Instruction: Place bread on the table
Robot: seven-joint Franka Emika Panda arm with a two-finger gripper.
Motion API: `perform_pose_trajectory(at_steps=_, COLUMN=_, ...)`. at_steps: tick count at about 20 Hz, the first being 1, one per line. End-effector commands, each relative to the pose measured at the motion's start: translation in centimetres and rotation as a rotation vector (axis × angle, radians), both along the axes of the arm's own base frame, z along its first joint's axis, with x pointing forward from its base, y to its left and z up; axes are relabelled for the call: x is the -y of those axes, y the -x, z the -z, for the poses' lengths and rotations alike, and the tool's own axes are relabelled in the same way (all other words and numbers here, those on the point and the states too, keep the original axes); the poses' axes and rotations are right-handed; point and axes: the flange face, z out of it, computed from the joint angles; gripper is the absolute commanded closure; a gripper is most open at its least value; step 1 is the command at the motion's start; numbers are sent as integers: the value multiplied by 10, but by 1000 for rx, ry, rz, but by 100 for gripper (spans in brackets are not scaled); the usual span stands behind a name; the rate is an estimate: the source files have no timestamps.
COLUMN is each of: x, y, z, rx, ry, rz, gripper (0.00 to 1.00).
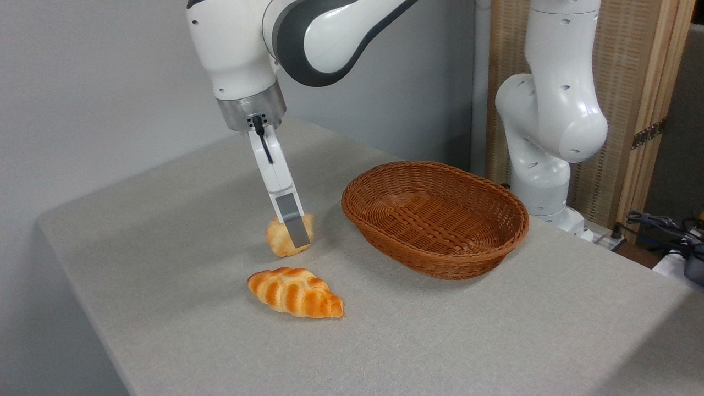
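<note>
The small round orange-golden bun sits low at the light grey cloth-covered table, whether touching it cannot be told, with the white two-finger gripper opening around it, one grey finger across its front. The longer braided striped loaf lies near in front, the oval brown wicker basket close to the right. Bare cloth extends left to the table's rounded edge and forward right of the loaf.

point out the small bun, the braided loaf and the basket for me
small bun [279, 237], fixed camera view, on its pale left side beside the finger
braided loaf [294, 292], fixed camera view, on its striped top
basket [440, 265], fixed camera view, on its front outer wall
</note>
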Motion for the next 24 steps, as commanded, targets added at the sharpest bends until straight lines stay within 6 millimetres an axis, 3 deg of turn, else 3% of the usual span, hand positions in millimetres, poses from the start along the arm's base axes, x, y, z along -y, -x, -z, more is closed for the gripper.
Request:
perform_pose_trajectory(at_steps=1, x=1, y=-5, z=-7, rx=27, ry=-8, rz=16, gripper=0)
perform_pose_trajectory(at_steps=5, x=-11, y=-13, z=-32, rx=73, ry=7, rz=-13, gripper=0)
perform_pose_trajectory(at_steps=8, x=-41, y=-28, z=-64, rx=133, ry=33, rz=-79, gripper=0)
perform_pose_trajectory(at_steps=12, x=-65, y=-36, z=-88, rx=177, ry=42, rz=-179, gripper=0)
perform_pose_trajectory(at_steps=15, x=-74, y=-37, z=-88, rx=177, ry=40, rz=-257, gripper=0)
perform_pose_trajectory(at_steps=18, x=-95, y=-40, z=-90, rx=176, ry=57, rz=-408, gripper=0)
perform_pose_trajectory(at_steps=24, x=-93, y=-39, z=-90, rx=163, ry=96, rz=-456, gripper=0)
